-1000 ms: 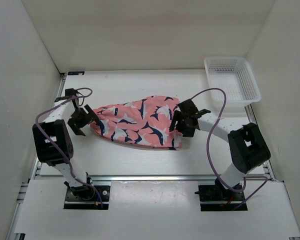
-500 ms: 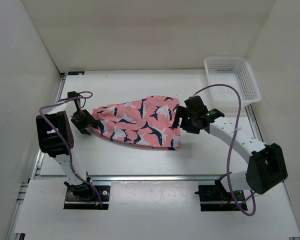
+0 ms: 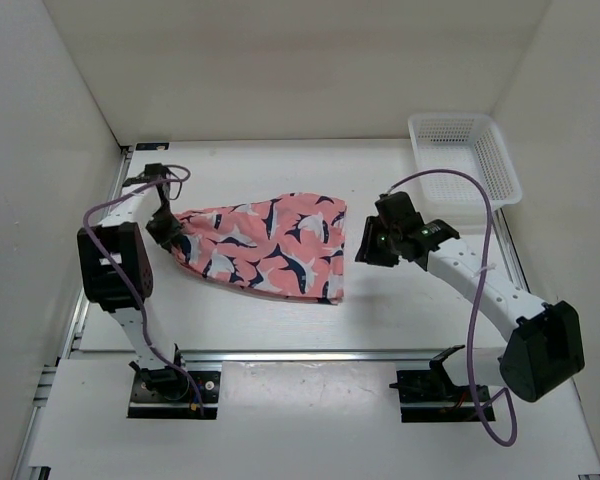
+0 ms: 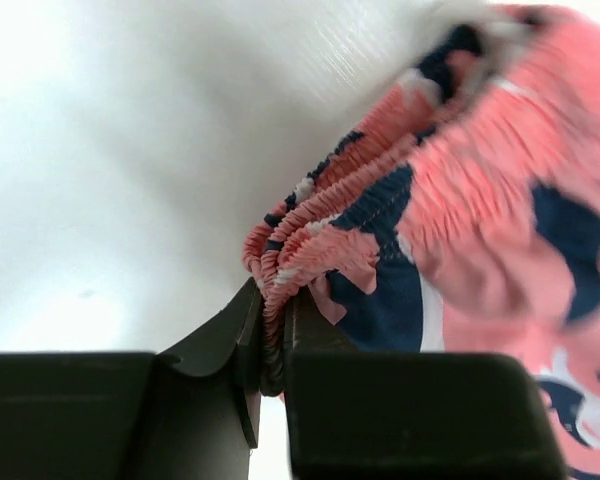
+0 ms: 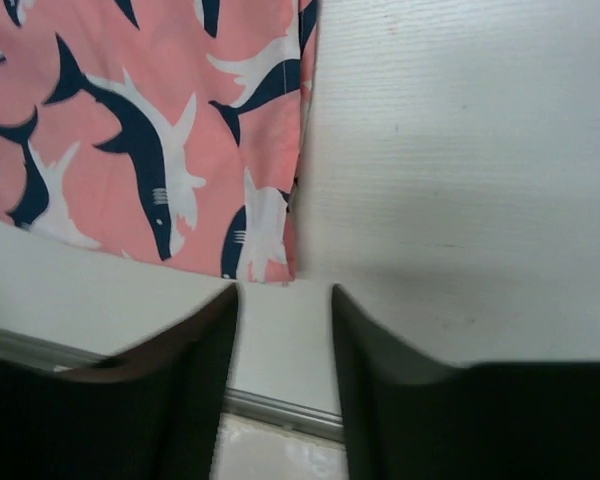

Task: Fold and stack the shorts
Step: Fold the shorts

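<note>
Open counter (image 3: 410, 310) strip along near edge. Left of centre: shorts (image 3: 265, 245) lying flat, long axis left-right, waistband pointing left, pinched by left tool (image 3: 163, 228). Right tool (image 3: 372, 245) spread, near hem, apart from it. Far right corner: basket (image 3: 464, 160).

Tally, top view and both wrist views.

- Shorts (image 3: 265, 245): one pair, coral-pink with a shark print. The printed sharks are cropped at the folds and edges, so they cannot be counted reliably.
- Basket (image 3: 450, 128): one, white mesh.
- Table (image 3: 280, 320): one.
- Arms: two, left arm (image 3: 110, 265) and right arm (image 3: 480, 285).
- Base plates: two, left base plate (image 3: 165, 392) and right base plate (image 3: 445, 392).
- Grippers: two, left gripper (image 3: 163, 228) and right gripper (image 3: 368, 245).
- Fingers: two per gripper, four in all, left fingers (image 4: 210, 400) and right fingers (image 5: 130, 400).
- Cables: two, purple, left cable (image 3: 105, 208) and right cable (image 3: 440, 171).
</note>
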